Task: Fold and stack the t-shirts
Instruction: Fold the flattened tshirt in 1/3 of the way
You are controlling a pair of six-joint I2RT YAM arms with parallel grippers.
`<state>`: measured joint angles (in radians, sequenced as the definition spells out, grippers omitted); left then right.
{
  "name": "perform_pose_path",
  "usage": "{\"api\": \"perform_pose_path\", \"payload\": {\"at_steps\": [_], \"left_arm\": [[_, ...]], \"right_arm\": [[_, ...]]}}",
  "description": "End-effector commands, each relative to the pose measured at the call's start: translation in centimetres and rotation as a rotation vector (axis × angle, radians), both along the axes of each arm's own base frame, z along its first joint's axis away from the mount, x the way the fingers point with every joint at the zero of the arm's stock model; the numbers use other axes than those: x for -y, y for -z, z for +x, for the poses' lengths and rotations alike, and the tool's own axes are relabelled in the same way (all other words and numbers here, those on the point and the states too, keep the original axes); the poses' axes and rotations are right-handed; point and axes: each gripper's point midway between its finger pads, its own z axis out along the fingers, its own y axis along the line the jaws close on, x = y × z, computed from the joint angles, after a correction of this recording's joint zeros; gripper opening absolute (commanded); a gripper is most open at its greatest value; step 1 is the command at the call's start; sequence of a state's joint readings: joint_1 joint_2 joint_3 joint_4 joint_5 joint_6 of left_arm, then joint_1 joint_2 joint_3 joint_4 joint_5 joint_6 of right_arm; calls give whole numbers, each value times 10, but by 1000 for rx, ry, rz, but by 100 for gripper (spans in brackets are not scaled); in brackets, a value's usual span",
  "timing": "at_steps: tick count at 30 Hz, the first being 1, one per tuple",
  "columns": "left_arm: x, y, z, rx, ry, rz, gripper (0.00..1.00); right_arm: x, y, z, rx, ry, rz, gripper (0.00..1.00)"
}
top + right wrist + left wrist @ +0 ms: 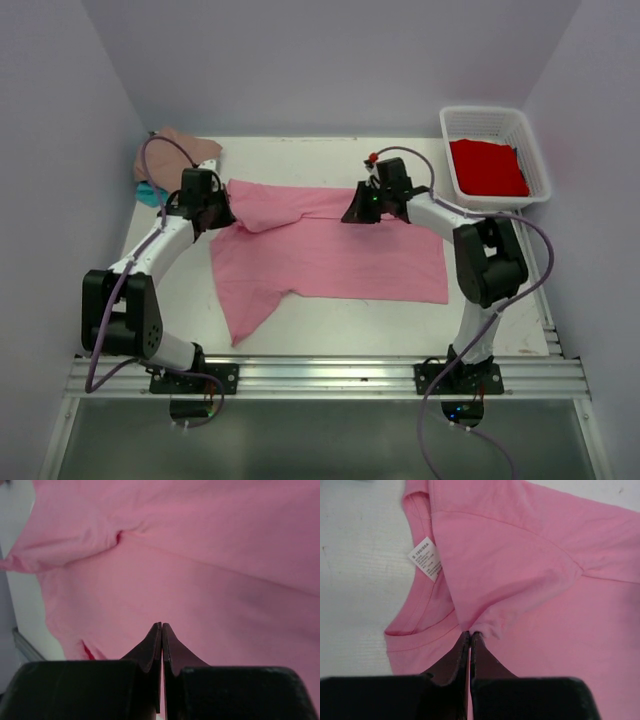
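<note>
The bright pink t-shirt (330,250) lies spread across the middle of the table, one sleeve trailing toward the near left. My left gripper (215,215) is at its collar end and is shut on a bunched pinch of pink fabric (470,632) beside the neck label (426,559). My right gripper (362,208) is above the shirt, in from its far edge, with its jaws shut and empty, clear of the pink cloth (161,625). The dusty tan-pink t-shirt (185,145) lies crumpled at the far left on top of the teal t-shirt (150,192). The red t-shirt (487,167) lies folded in the basket.
The white lattice basket (480,118) stands at the far right corner. Walls close the table in on the left, back and right. A metal rail (320,375) carrying both arm bases runs along the near edge.
</note>
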<state>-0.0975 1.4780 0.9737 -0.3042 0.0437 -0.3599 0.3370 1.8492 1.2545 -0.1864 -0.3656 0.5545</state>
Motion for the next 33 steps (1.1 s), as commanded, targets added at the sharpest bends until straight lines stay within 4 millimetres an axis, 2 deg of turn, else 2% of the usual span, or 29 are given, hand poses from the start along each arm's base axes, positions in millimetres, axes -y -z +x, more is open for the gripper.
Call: {"api": "perform_pose_path", "payload": {"at_steps": [1, 3, 7, 8, 10, 11, 13, 15, 16, 23, 26, 30, 31, 32, 33], "left_arm": [[12, -63, 24, 162, 26, -76, 0], [17, -83, 32, 203, 46, -95, 0], [22, -109, 44, 259, 66, -117, 0], [23, -109, 48, 260, 68, -120, 0], [26, -116, 53, 272, 78, -134, 0], [28, -114, 56, 266, 80, -140, 0], [31, -116, 60, 270, 87, -157, 0], [35, -112, 65, 266, 97, -172, 0], [35, -110, 66, 262, 95, -176, 0], [41, -101, 68, 243, 107, -208, 0], [43, -97, 69, 237, 111, -214, 0], [45, -97, 71, 238, 116, -223, 0], [45, -98, 72, 243, 116, -227, 0], [45, -95, 73, 235, 115, -228, 0], [46, -95, 74, 238, 116, -231, 0]], "right_arm": [[-63, -42, -5, 60, -186, 174, 0], [-80, -42, -11, 60, -225, 187, 0], [-103, -47, -12, 61, -269, 223, 0], [-105, -44, -11, 58, -271, 216, 4], [-115, -49, -9, 75, -280, 214, 23], [-120, -43, -11, 64, -285, 200, 30], [-127, -48, -6, 81, -289, 195, 40], [-135, -36, -7, 57, -299, 169, 47], [-141, -40, -4, 64, -305, 170, 48], [-164, -7, -10, 6, -294, 153, 47], [-179, 5, -24, -9, -312, 147, 45], [-193, 19, -32, -23, -322, 133, 45], [-197, 15, -30, -13, -325, 136, 45], [-199, 23, -30, -23, -327, 123, 45], [-205, 17, -25, 1, -324, 119, 45]]}}
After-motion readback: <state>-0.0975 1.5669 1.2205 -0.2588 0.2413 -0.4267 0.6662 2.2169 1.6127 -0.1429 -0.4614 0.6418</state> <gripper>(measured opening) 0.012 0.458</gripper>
